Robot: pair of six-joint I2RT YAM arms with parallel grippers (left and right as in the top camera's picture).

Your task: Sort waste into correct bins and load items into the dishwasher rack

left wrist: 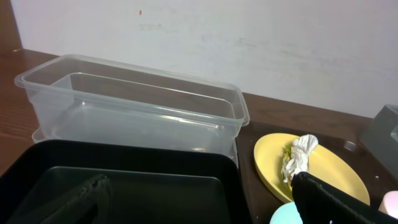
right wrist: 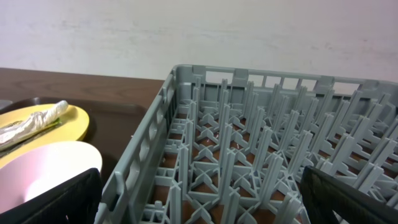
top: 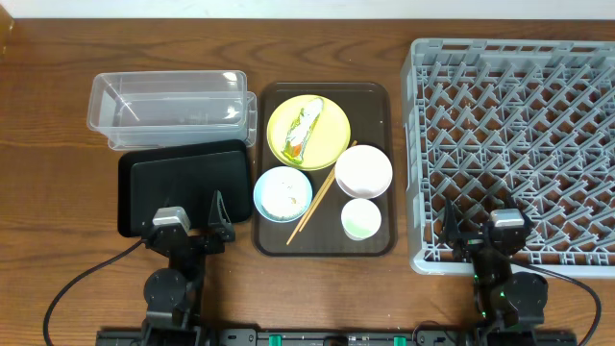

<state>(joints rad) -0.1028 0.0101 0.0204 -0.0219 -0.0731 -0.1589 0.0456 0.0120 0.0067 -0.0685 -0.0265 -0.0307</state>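
**Wrapper Scrap: Handling Notes**

We find the crumpled wrapper scrap [top: 302, 129] lying on the yellow plate [top: 332, 136], on the brown serving tray [top: 372, 111]. We judge it light and soft; pinch its bunched middle. Left gripper [left wrist: 199, 180] and right gripper [right wrist: 198, 182] stand spread, empty. No writing is legible.

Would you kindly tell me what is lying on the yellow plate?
A crumpled white wrapper with green and orange bits lies on the yellow plate; what it covers is hidden.
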